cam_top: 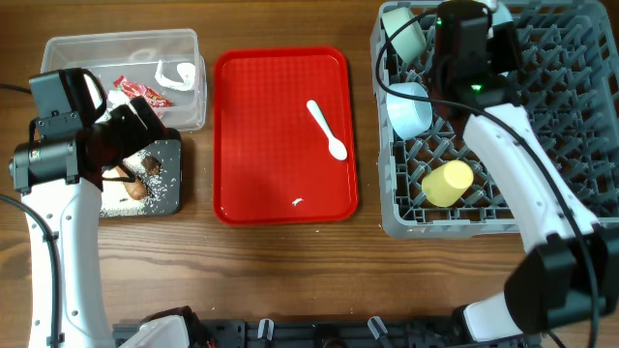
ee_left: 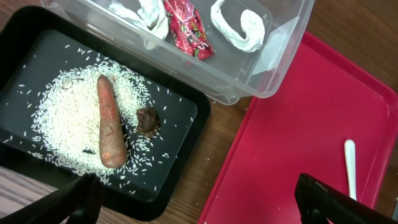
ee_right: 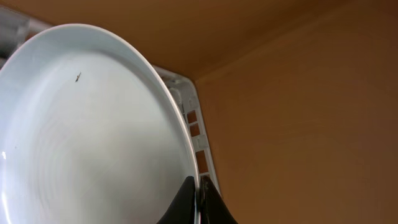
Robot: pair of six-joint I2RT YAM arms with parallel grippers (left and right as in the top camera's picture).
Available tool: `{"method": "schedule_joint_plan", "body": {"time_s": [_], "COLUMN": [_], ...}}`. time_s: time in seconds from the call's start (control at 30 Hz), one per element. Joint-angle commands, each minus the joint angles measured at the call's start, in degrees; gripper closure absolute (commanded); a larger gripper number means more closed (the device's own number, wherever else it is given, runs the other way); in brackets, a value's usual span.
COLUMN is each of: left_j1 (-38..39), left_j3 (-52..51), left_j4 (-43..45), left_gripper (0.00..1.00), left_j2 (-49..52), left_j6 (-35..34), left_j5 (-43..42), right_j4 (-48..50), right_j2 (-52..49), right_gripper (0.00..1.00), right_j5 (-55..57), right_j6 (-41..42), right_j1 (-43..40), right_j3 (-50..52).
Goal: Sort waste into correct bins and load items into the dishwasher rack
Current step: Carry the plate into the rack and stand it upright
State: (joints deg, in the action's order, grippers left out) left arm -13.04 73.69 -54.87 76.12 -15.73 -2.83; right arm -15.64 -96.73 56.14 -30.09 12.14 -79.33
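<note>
My left gripper (ee_left: pixel 199 199) is open and empty, above the far edge of the black tray (ee_left: pixel 186 118), which holds rice (ee_left: pixel 68 118), the carrot stick (ee_left: pixel 109 124) and the brown lump (ee_left: pixel 148 120). The clear tub (ee_left: pixel 280 68) holds the red wrapper (ee_left: pixel 186 28) and paper scraps (ee_left: pixel 239 25). My right gripper (ee_right: pixel 199 199) is shut on the rim of the pale plate (ee_right: pixel 87 137), held on edge at the far side of the grey rack (cam_top: pixel 580 116). The rack holds the mint bowl (cam_top: pixel 404 34), whitish-blue bowl (cam_top: pixel 411 111) and yellow cup (cam_top: pixel 448 182). The white spoon (cam_top: pixel 327 128) lies on the red tray (cam_top: pixel 280 164).
The red tray lies between the bins and the rack. The right arm reaches over the rack's left half. A few rice grains lie on the red tray's near part. Bare wooden table shows in front.
</note>
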Motion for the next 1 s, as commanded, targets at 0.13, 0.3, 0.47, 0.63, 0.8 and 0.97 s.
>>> {"method": "schedule_joint_plan", "body": {"time_s": [0.13, 0.3, 0.47, 0.63, 0.8, 0.97], "left_j1": [-0.33, -0.33, -0.33, -0.33, -0.33, -0.31], "left_j3": [0.57, 0.57, 0.57, 0.57, 0.57, 0.57], "left_j4": [0.13, 0.15, 0.15, 0.15, 0.15, 0.15], "left_gripper": [0.00, 0.00, 0.00, 0.00, 0.00, 0.00], "left_j2": [-0.22, -0.22, -0.22, -0.22, -0.22, -0.22], "left_j6": [0.31, 0.31, 0.31, 0.31, 0.31, 0.31], "left_j5": [0.76, 0.76, 0.76, 0.76, 0.76, 0.76], "right_j4": [1.75, -0.85, -4.66, -4.52, -6.10, -11.87], "right_j2": [-3.98, -4.13, -4.13, -4.11, -3.76, -1.25], "right_gripper": [0.96, 0.96, 0.95, 0.52, 0.06, 0.00], "right_j5": [-1.38, -10.14, -20.81, -22.80, -23.61, -33.14], "right_j6": [-7.34, -7.19, -3.74, 3.37, 12.41, 18.01], "right_j1": [-2.12, -1.86, -1.84, -1.84, -1.84, -1.84], "right_j3": [-0.44, -0.44, -0.44, -0.44, -0.46, -0.55]}}
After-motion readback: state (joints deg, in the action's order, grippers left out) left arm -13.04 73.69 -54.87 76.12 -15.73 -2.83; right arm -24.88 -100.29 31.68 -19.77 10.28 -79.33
